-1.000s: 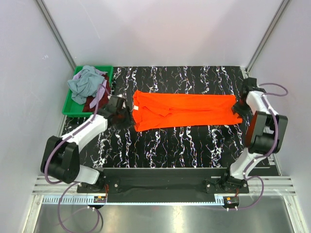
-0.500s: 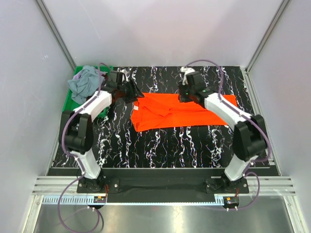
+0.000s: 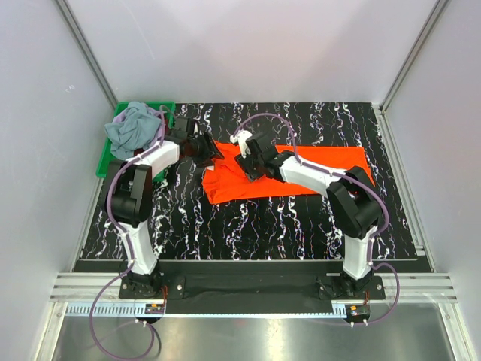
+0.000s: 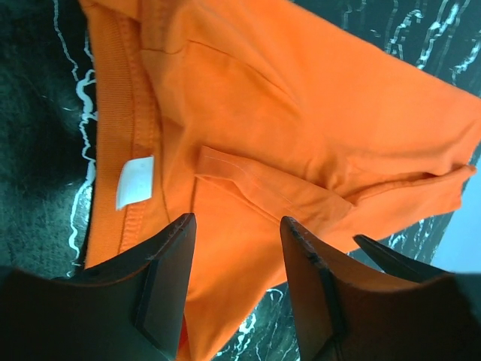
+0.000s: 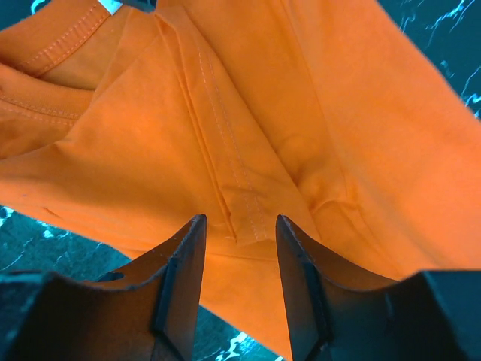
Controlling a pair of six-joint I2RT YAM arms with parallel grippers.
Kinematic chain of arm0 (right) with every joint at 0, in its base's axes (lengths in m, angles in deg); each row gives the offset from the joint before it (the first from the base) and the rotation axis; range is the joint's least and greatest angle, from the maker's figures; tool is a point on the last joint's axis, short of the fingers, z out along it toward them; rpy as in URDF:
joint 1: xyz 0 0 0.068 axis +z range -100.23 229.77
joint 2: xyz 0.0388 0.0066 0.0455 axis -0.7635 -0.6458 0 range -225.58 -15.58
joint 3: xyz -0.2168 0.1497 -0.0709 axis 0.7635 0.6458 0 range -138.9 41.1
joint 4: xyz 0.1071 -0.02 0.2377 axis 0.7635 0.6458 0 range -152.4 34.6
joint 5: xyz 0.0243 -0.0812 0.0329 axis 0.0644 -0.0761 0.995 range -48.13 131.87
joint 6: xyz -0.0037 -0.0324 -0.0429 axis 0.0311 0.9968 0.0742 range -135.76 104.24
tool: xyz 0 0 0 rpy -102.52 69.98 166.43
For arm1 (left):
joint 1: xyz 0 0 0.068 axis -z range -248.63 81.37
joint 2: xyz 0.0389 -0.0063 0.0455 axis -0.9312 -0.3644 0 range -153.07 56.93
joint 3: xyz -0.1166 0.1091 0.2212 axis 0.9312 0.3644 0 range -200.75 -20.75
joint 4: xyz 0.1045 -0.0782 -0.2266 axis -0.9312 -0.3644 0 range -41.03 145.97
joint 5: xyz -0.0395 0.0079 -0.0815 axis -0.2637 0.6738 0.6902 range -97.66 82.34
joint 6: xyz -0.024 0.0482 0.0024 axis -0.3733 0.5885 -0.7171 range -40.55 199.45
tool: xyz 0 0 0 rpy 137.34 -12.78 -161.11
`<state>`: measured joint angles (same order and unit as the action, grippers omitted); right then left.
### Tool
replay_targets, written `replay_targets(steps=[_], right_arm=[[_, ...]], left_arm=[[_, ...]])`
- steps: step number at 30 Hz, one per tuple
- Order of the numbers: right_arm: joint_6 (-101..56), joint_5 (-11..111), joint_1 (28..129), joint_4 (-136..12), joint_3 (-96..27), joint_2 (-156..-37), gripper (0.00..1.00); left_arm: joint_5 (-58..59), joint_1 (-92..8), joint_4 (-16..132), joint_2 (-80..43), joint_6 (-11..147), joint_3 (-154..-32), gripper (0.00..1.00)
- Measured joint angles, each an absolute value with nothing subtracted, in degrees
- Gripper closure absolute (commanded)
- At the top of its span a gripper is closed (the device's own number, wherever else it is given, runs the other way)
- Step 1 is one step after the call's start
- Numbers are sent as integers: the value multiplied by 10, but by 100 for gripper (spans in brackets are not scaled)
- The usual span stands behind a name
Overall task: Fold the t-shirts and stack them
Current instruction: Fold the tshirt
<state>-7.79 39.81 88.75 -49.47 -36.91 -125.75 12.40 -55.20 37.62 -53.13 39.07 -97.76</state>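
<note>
One bright orange-red t-shirt [image 3: 316, 169] lies stretched out on the black marbled table, its collar end at the left. In the left wrist view its white neck label [image 4: 134, 180] shows beside the collar. My left gripper [image 3: 210, 153] hovers open over that collar end [image 4: 237, 222], nothing between its fingers. My right gripper [image 3: 246, 167] is open just right of it, its jaws either side of a stitched sleeve hem [image 5: 244, 203], [image 5: 239, 219]. A grey-blue t-shirt [image 3: 131, 128] is bunched in the bin.
A green plastic bin [image 3: 105, 167] stands at the table's back left corner, close behind my left arm. Metal frame posts and pale walls enclose the table [image 3: 301, 226]. The right arm's cable loops above the shirt.
My right arm has swung from the table's right edge across to the shirt's left part, and its jaws have widened. My left gripper moved from the shirt's left side up to the collar.
</note>
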Motion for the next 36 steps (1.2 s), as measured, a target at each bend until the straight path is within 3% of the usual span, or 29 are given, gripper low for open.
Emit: replay_targets(steps=[25,36], right_arm=[[-10,303,915,-515,-353,-1288,57],[-5,279,915,-529,-350,-1288,73]], left_arm=[[104,-539,391,-592,350,-984,51],[84,-536,383,-605,341,-1006,62]])
